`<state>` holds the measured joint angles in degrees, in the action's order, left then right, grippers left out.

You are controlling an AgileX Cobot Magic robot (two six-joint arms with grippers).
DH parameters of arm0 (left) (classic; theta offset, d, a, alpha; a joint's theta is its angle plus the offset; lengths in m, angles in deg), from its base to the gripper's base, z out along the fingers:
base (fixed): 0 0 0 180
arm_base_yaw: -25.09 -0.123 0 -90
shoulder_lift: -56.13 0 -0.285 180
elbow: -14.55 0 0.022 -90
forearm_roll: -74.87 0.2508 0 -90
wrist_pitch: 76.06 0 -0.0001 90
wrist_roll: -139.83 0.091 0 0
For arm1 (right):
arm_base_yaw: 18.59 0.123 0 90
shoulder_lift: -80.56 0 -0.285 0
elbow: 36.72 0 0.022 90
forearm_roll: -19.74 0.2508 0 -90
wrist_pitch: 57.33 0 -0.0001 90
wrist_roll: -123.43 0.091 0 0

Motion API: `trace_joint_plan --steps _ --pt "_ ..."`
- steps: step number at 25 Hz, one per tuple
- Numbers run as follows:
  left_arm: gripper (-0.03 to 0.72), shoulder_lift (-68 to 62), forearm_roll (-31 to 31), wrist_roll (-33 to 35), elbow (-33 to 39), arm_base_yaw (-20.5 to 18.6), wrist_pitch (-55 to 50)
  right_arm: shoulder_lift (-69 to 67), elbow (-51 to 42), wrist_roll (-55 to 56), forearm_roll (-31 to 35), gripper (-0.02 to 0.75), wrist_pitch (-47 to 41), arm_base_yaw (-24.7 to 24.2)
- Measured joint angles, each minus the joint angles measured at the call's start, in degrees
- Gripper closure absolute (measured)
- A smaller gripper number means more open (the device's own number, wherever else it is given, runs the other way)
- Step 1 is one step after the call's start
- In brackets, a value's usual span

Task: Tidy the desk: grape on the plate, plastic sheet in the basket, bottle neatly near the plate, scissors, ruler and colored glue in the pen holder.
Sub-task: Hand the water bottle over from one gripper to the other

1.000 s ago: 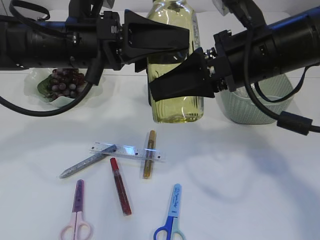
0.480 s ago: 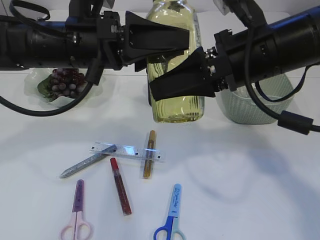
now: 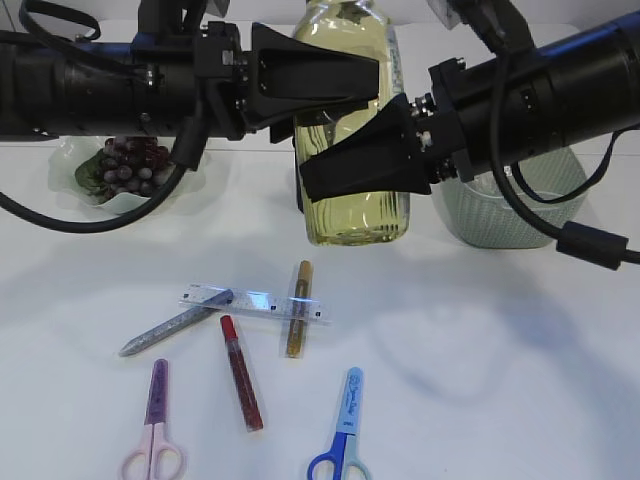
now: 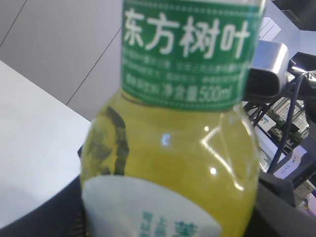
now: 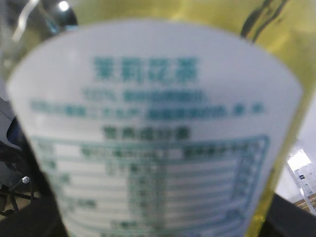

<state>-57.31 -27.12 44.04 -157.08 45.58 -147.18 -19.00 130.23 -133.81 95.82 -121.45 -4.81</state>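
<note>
The bottle [image 3: 355, 215] of yellow-green tea is held upright at the back centre, its base well above the table. My left gripper [image 3: 335, 75] is closed round its upper part and my right gripper [image 3: 360, 165] round its lower part. The bottle fills the left wrist view [image 4: 187, 148] and the right wrist view [image 5: 158, 123]. The grapes [image 3: 130, 165] lie on the plate [image 3: 70, 170] at back left. The clear ruler [image 3: 255, 302] lies over a silver glue tube [image 3: 175, 323] and a gold one [image 3: 299, 308]; a red one [image 3: 241, 372] lies beside them. Pink scissors [image 3: 155, 420] and blue scissors [image 3: 343, 425] lie at the front.
A pale green ribbed basket [image 3: 510, 215] stands at back right, partly behind my right arm. A dark object [image 3: 299, 196] peeks out behind the bottle's left side. Both arms stretch across the back of the white table [image 3: 500, 350].
</note>
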Motion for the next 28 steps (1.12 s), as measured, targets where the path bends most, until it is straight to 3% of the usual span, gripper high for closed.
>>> trace_joint_plan --steps 9,18,28 --pt "0.233 0.0 0.0 0.0 0.0 0.0 0.0 0.2 0.0 0.2 -0.9 0.218 0.0 0.0" --pt "0.244 -0.1 2.1 -1.5 0.0 0.2 0.6 0.4 0.1 1.7 -2.5 0.1 -0.1 0.0" --pt "0.245 -0.2 3.9 -2.2 0.0 -0.8 0.9 0.4 0.3 3.3 -4.9 0.091 0.2 0.0"
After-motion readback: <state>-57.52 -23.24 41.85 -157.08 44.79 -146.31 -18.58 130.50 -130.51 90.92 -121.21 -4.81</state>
